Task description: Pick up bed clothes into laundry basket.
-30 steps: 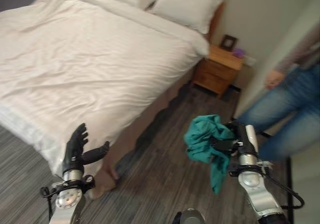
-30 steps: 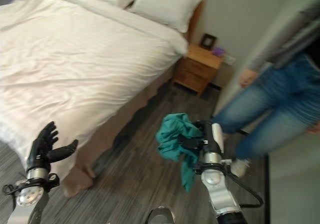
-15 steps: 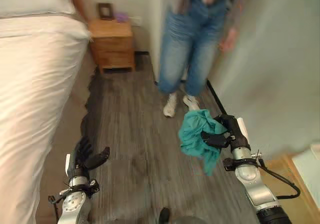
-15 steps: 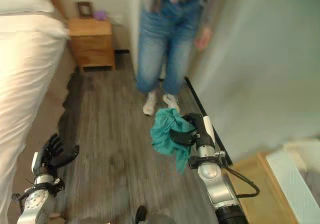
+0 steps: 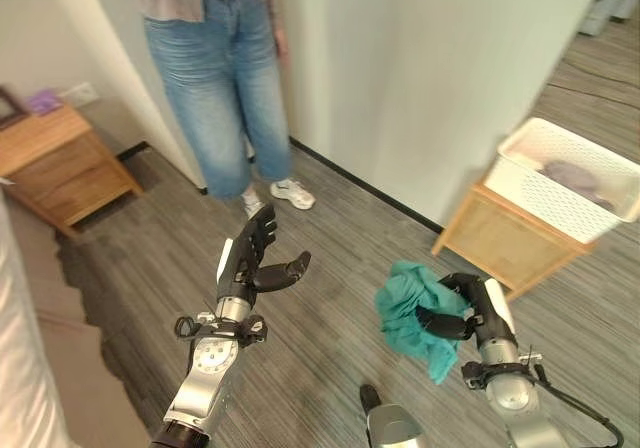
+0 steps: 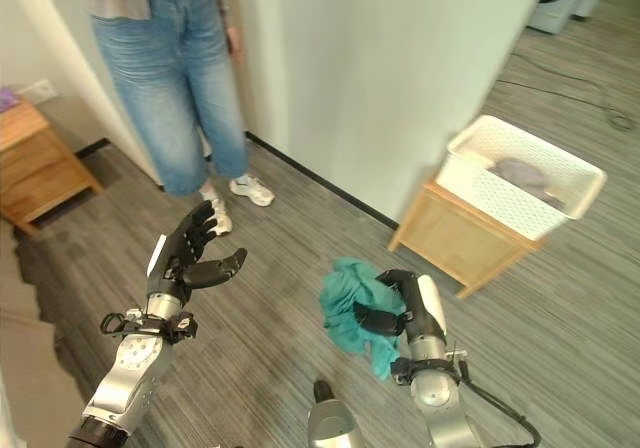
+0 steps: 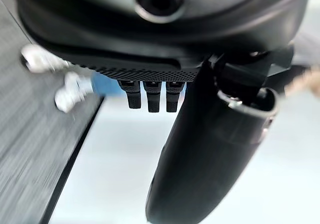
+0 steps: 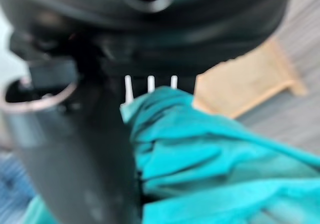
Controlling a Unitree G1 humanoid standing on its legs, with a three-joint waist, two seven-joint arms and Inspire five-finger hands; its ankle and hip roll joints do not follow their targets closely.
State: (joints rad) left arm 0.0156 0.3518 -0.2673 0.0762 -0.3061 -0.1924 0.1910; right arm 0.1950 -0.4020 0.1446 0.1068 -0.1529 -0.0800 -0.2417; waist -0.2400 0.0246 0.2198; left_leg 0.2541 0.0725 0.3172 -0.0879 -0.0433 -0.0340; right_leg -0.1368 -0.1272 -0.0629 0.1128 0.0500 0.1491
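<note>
Basket (image 5: 568, 176) newly in view | teal cloth (image 5: 412, 313) clutched in right hand (image 5: 468, 308)

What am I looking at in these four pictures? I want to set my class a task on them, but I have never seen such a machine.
This is a humanoid robot with two arms ending in dark hands. The two wide pictures come from cameras in its head, looking down. The two close-up pictures come from cameras on its wrists.

Its right hand is curled round a bundled teal cloth, held above the grey wooden floor. Its left hand is raised, fingers straight, holding nothing.

Ahead to the right, a white laundry basket sits on a low wooden stand, with something grey inside. A person in jeans stands by the wall, near a wooden nightstand.
</note>
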